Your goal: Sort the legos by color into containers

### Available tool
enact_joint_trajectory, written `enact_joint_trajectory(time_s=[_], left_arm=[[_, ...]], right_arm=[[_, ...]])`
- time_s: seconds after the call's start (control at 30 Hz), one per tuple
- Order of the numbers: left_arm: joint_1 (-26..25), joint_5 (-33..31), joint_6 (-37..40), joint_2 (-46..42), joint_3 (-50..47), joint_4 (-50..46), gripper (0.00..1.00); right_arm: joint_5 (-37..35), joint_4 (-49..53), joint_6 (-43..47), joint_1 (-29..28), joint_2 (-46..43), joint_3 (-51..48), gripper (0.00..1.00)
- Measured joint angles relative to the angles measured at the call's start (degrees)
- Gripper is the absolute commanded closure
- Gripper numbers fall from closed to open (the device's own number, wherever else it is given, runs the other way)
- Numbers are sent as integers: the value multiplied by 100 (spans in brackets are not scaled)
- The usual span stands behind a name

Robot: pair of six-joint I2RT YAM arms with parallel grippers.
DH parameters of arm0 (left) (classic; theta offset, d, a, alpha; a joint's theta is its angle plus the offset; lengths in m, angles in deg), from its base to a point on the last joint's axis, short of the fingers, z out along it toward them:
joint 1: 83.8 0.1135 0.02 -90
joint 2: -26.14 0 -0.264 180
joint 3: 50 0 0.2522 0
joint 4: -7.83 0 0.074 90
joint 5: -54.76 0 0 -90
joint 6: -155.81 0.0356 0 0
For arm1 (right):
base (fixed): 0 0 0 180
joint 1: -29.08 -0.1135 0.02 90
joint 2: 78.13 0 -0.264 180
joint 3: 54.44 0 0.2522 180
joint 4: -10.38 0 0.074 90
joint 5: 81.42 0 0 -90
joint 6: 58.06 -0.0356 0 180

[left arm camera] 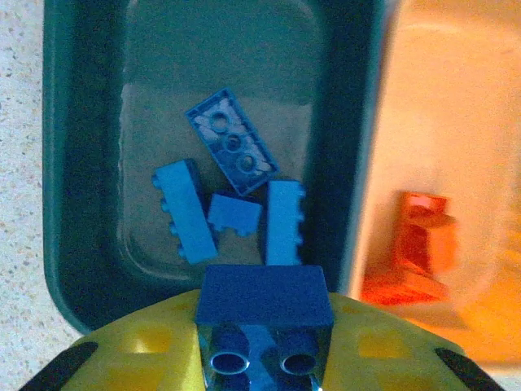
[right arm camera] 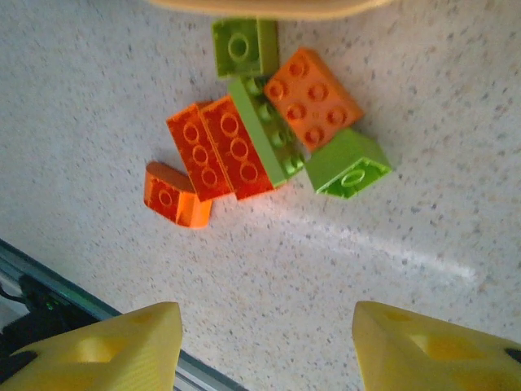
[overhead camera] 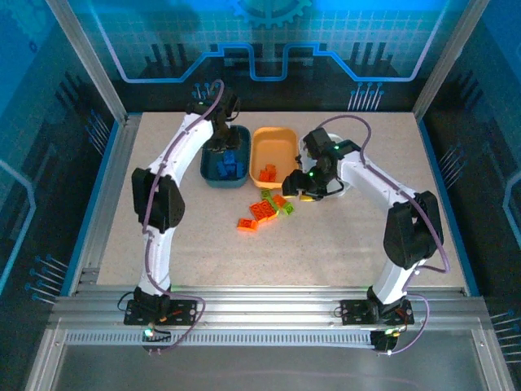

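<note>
My left gripper (left arm camera: 264,346) hangs over the dark teal tub (overhead camera: 225,155), shut on a dark blue brick (left arm camera: 264,305). Several lighter blue bricks (left arm camera: 232,142) lie on that tub's floor (left arm camera: 146,98). Beside it, the orange tub (overhead camera: 273,151) holds orange bricks (left arm camera: 419,236). On the table in front of the tubs sits a pile of orange bricks (right arm camera: 220,151) and lime green bricks (right arm camera: 350,163). My right gripper (right arm camera: 264,342) hovers open just beside this pile (overhead camera: 267,208) with nothing between its fingers. The white tub is hidden behind my right arm.
A pale tub rim (right arm camera: 269,6) lies just past the pile. An aluminium rail (right arm camera: 49,285) runs along the table's front edge. Bare speckled tabletop (overhead camera: 309,244) stretches in front of the pile. Frame posts (overhead camera: 89,65) stand at the back corners.
</note>
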Motion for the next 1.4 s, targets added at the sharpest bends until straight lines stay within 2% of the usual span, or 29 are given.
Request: enact_joint_trajectory(time_s=[0.23, 0.6, 0.73, 1.0, 1.17, 1.3, 1.4], left_arm=[[291, 2, 149, 640, 326, -179, 68], [323, 125, 144, 809, 337, -175, 63], [323, 149, 155, 809, 337, -175, 53], [323, 214, 146, 728, 173, -140, 39], [313, 264, 291, 72, -549, 26, 30], [164, 367, 837, -1290, -1823, 396, 26], [-275, 413, 1508, -2411, -2837, 693, 23]], right_arm=[[-232, 140, -79, -258, -374, -376, 41], [-433, 177, -240, -267, -474, -518, 41], [-466, 177, -308, -319, -492, -549, 41], [-533, 173, -396, -444, -494, -549, 41], [-540, 125, -411, -455, -492, -549, 41], [-511, 33, -409, -411, -492, -549, 41], [-428, -103, -382, -271, -498, -588, 41]])
